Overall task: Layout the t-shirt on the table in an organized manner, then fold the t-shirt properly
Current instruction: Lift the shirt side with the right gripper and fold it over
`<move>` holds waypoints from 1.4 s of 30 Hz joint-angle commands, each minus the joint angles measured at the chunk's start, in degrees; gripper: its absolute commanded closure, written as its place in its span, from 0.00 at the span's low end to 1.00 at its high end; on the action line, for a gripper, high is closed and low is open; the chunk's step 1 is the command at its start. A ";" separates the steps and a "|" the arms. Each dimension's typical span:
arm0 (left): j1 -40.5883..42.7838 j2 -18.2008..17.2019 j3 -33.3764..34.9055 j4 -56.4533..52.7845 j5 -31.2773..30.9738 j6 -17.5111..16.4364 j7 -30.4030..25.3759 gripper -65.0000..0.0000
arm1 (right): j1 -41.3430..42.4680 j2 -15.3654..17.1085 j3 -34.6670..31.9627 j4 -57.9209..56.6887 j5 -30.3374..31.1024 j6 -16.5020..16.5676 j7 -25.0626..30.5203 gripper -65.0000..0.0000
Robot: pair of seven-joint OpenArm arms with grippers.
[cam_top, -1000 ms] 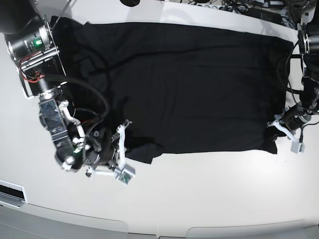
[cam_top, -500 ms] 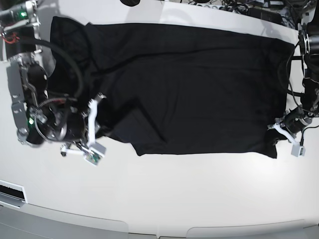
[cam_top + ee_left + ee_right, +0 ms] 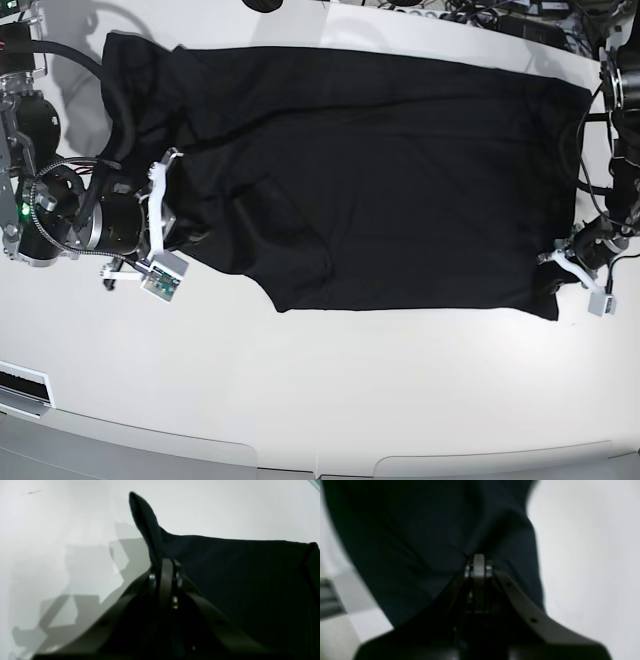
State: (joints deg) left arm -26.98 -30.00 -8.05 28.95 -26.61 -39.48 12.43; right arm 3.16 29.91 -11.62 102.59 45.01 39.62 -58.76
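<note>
Lying spread across the glossy white table (image 3: 330, 380): the plain black short-sleeved fabric t-shirt (image 3: 380, 180), rumpled at its left side in the base view. Pinching that rumpled cloth with jaws pressed together: the right gripper (image 3: 478, 563). Clamping a raised corner of the shirt's opposite end, jaws likewise closed: the left gripper (image 3: 165, 567).

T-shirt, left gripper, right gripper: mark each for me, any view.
t-shirt (image 3: 400, 170), base view, flat middle of the black body.
left gripper (image 3: 165, 563), left wrist view, closed tips pinching a shirt corner.
right gripper (image 3: 478, 560), right wrist view, closed tips pinching bunched fabric.
</note>
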 commanded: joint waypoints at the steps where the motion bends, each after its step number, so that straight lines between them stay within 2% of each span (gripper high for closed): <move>1: -1.44 -1.25 -0.22 0.94 -1.29 -0.52 -1.49 1.00 | 1.09 -0.42 0.39 1.07 1.68 -0.42 1.07 0.85; 3: -1.46 -1.27 -0.22 0.94 -1.31 -0.52 -1.51 1.00 | 1.03 -2.89 0.24 1.07 0.96 -0.85 1.05 0.58; 4: -1.46 -1.27 -0.22 0.94 -1.31 -0.52 -1.49 1.00 | 0.76 -4.20 -0.07 1.05 0.04 -0.81 1.07 0.50; 5: -1.44 -1.27 -0.22 0.94 -1.29 -0.52 -1.49 1.00 | 0.24 -5.42 -0.55 1.05 -1.20 -0.52 1.07 0.49; 9: -1.31 -1.25 -0.22 0.94 -1.29 -0.52 -1.49 1.00 | -1.75 -10.69 -4.94 1.03 -10.51 0.38 1.99 0.49; 11: -1.33 -1.27 -0.22 0.94 -1.29 -0.52 -1.51 1.00 | -2.60 -12.07 -8.13 1.03 -18.58 0.38 6.54 0.49; 13: -1.31 -1.27 -0.22 0.94 -1.29 -0.52 -1.49 1.00 | -3.13 -12.13 -11.63 0.48 -26.40 -3.89 12.68 0.49; 15: -1.33 -1.27 -0.22 0.94 -1.31 -0.52 -1.51 1.00 | -3.17 -12.13 -15.06 -1.60 -32.79 -10.05 17.33 0.49; 17: -1.31 -1.27 -0.22 0.94 -1.31 -0.52 -1.51 1.00 | -2.95 -12.15 -17.99 -5.09 -37.77 -15.74 20.41 0.49; 19: -1.31 -1.25 -0.22 0.94 -1.31 -0.52 -1.51 1.00 | -2.14 -12.37 -20.24 -9.42 -40.92 -19.54 21.05 0.49; 24: -1.31 -1.27 -0.22 0.94 -1.33 -0.52 -1.51 1.00 | 1.07 -14.58 -21.66 -18.88 -44.22 -24.76 21.07 0.49; 27: -1.31 -1.27 -0.22 0.94 -1.31 -0.52 -1.49 1.00 | 2.62 -15.26 -21.66 -21.97 -43.91 -24.83 21.09 0.49; 29: -1.31 -1.27 -0.22 0.94 -1.31 -0.52 -1.51 1.00 | 2.93 -15.65 -21.66 -22.25 -44.00 -24.50 21.07 0.52; 34: -1.31 -1.27 -0.22 0.94 -1.29 -0.52 -1.49 1.00 | 4.33 -15.80 -21.66 -22.23 -43.76 -20.90 20.33 0.72; 39: -1.31 -1.27 -0.22 0.94 -1.29 -0.52 -1.49 1.00 | 7.19 -15.78 -21.66 -22.18 -43.74 -19.69 16.94 1.00; 42: -1.31 -1.27 -0.22 0.94 -1.29 -0.52 -1.49 1.00 | 9.27 -15.76 -21.66 -22.18 -43.69 -19.69 15.04 1.00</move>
State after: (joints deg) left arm -26.83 -29.98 -8.05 28.95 -26.98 -39.48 12.40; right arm 11.25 14.11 -33.56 79.64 1.41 20.14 -44.42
